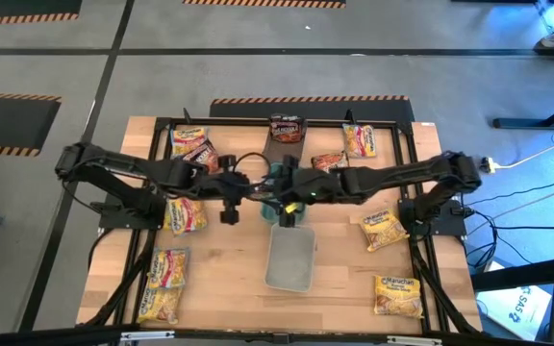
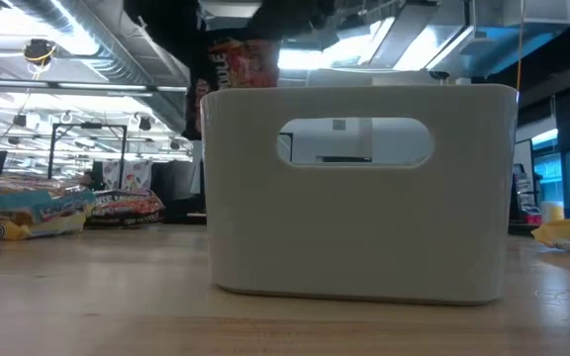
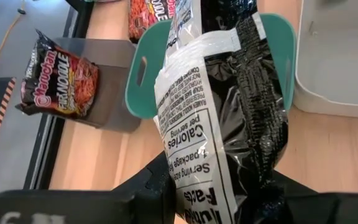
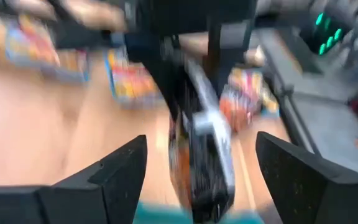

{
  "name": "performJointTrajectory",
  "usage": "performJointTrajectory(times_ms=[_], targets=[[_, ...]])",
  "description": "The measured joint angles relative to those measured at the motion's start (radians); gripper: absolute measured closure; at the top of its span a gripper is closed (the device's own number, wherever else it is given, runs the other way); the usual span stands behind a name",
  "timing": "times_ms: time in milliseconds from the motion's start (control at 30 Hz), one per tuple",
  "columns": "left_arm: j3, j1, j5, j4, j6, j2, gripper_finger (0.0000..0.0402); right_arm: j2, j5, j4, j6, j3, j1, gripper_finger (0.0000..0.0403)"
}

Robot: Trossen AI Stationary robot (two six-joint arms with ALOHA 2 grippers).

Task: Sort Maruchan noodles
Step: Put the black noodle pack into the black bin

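Filling the left wrist view, a dark noodle packet [image 3: 229, 106] sits clamped in the left gripper [image 3: 219, 193] above the teal tray [image 3: 143, 81], while the right wrist view shows the right gripper [image 4: 197, 168] spread empty.

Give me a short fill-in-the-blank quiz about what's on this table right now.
1. The left claw is shut on a black noodle ____.
2. The right claw has its fingers ____.
3. The tray behind the held packet is coloured ____.

Missing words: packet; open; teal

A pale tray [image 2: 359, 232] fills the middle, noodle packets [image 2: 38, 208] beside it.
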Motion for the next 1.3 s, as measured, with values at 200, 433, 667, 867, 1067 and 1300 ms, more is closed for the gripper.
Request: performJointTrajectory(times_ms=[200, 433, 667, 867, 1067, 1300], targets=[[0.015, 0.000, 0.002, -0.008, 0.000, 0.015, 0.0297, 0.072, -0.016, -0.038, 0.022, 0.039, -0.021, 0.0123], [0.014, 0.000, 0.007, -0.005, 0.004, 0.014, 0.0296, 0.108, -0.017, -0.041, 0.022, 0.038, -0.033, 0.0177], [0.014, -0.013, -0.032, 0.009, 0.026, 0.014, 0.0295, 0.116, -0.018, -0.045, 0.018, 0.038, -0.037, 0.0305], [0.014, -0.046, -0.107, 0.007, 0.054, 0.002, 0.0276, 0.098, -0.030, -0.069, 0.023, 0.038, -0.028, 0.0318], [0.014, -0.092, -0.111, -0.011, 0.052, -0.117, 0.0274, 0.007, -0.019, -0.130, 0.061, 0.010, -0.016, 0.0318], [-0.137, -0.101, -0.098, 0.181, 0.124, -0.307, 0.0274, -0.160, -0.019, 0.163, 0.121, -0.313, -0.017, 0.0318]])
